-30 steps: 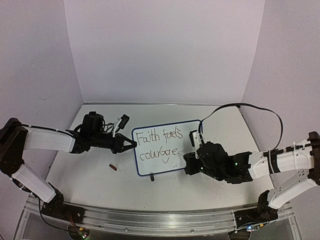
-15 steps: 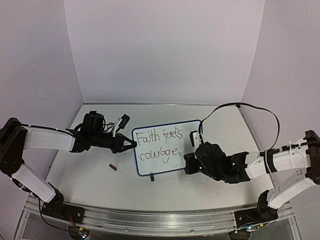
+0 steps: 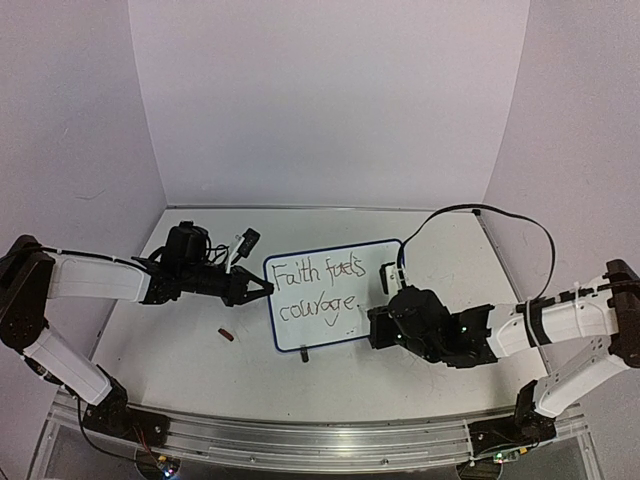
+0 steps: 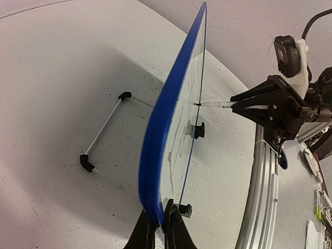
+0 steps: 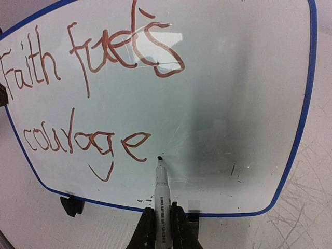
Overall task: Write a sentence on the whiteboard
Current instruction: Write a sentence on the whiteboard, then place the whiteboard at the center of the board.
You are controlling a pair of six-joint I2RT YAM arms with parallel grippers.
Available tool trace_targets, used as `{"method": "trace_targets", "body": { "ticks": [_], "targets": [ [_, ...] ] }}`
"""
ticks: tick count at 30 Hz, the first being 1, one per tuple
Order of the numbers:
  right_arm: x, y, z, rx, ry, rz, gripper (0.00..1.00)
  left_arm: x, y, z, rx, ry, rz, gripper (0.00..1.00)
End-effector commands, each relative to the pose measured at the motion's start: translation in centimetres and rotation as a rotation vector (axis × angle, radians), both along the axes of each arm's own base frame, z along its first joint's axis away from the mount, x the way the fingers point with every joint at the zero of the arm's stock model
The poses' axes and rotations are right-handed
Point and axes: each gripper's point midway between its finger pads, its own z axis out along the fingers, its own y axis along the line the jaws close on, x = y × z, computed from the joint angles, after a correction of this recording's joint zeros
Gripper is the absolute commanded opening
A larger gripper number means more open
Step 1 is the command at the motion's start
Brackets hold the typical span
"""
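The whiteboard [image 3: 310,336] stands tilted on the table, blue-rimmed. The sentence [image 3: 290,272] reads "Faith fuels" above "courage"; in the right wrist view [image 5: 83,67] the ink looks red-brown. My left gripper [image 3: 262,290] is shut on the board's left edge, and the left wrist view shows it [image 4: 162,220] pinching the blue rim [image 4: 161,129]. My right gripper [image 3: 372,325] is shut on a white marker [image 5: 161,192] at the board's lower edge [image 5: 233,78]. The marker's dark tip touches the board just right of the final "e".
A small red marker cap [image 3: 227,335] lies on the tabletop left of the board. The board's wire stand with black feet [image 4: 87,162] sticks out behind it. An aluminium rail [image 3: 300,435] runs along the near edge. Walls close in the back and sides.
My right arm has crept slightly to the left with the marker, whose tip stays at the board after "courage". The left arm and the board have not moved.
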Motion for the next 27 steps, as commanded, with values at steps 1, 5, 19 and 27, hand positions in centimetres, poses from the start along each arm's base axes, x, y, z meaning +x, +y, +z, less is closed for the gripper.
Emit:
{"method": "trace_targets", "body": {
  "ticks": [1,5,19,27],
  "targets": [
    [1.1,-0.7,-0.3,-0.028,-0.012,-0.063,0.0,1.1,0.7,-1.7,0.094,-0.02,0.056,0.0],
    [1.0,-0.3,0.4,-0.013,-0.015,-0.044,0.0,1.3,0.7,-2.0,0.1,-0.018,0.061,0.0],
    [-1.5,-5.4,11.4,0.086,-0.183,-0.025,0.0,2.3,1.6,-1.3,0.119,-0.047,0.144,0.26],
    [0.0,-5.1,14.5,-0.01,-0.301,-0.049,0.0,3.6,4.2,4.7,0.09,-0.169,0.33,0.58]
  ]
}}
